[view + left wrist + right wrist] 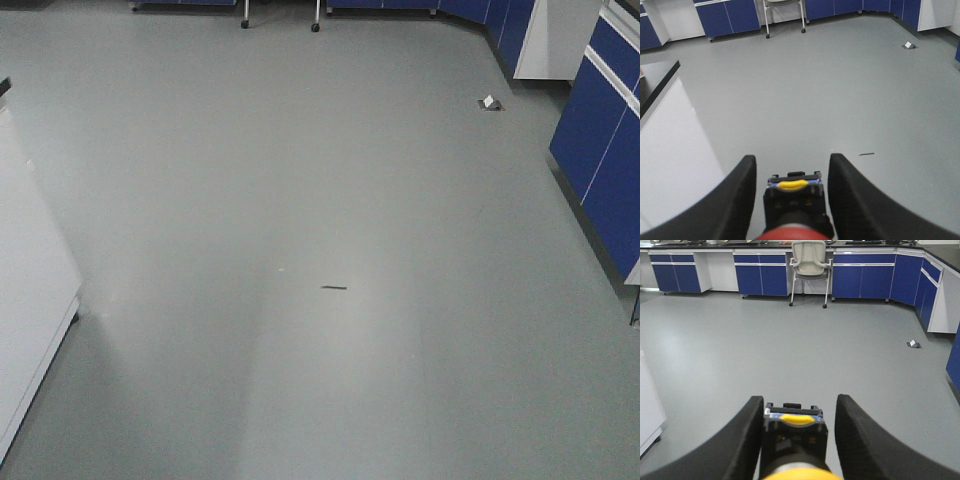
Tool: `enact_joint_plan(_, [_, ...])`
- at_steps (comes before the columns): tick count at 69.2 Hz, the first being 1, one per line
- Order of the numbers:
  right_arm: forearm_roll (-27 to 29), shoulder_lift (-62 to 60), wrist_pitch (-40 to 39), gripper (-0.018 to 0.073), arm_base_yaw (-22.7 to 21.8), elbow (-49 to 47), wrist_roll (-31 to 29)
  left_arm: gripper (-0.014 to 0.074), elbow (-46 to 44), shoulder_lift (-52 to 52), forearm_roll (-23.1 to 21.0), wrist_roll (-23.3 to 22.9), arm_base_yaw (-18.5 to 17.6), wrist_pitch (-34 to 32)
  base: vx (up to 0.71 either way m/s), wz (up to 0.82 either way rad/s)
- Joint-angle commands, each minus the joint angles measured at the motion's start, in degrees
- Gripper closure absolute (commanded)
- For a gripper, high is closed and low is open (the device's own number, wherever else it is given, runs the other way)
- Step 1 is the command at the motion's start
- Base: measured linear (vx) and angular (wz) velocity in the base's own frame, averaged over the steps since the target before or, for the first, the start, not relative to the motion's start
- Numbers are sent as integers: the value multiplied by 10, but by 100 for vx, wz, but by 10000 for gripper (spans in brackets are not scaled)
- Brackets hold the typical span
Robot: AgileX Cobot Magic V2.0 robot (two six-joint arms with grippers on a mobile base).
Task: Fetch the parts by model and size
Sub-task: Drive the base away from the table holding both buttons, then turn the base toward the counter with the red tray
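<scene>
In the left wrist view my left gripper (792, 161) holds the red-capped push-button switch (792, 200) above the floor. Its red cap is nearest the camera and its black body and blue-grey base point away. The fingertips (742, 172) flare out a little wider than the base. In the right wrist view my right gripper (800, 400) holds the yellow-capped switch (794, 432) the same way, with the left finger against the switch body. Neither gripper shows in the front view.
Grey floor stretches ahead with a small dark strip (334, 288) and a small white scrap (489, 102) lying on it. A white counter (30, 300) stands at the left and blue cabinets (600, 150) at the right. An office chair (810, 260) stands at the far wall cabinets.
</scene>
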Motion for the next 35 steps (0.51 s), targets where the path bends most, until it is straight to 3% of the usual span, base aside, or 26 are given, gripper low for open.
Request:
enact_joint_plan(1, [-2,3,-45,564,-1,-16,-3,603,-14,5,7,-4,-3,-38,53,-13])
enact_joint_plan(35, [-2,3,-45,564,-1,-16,-3,603,-14,5,7,-4,-3,-38,55,-8])
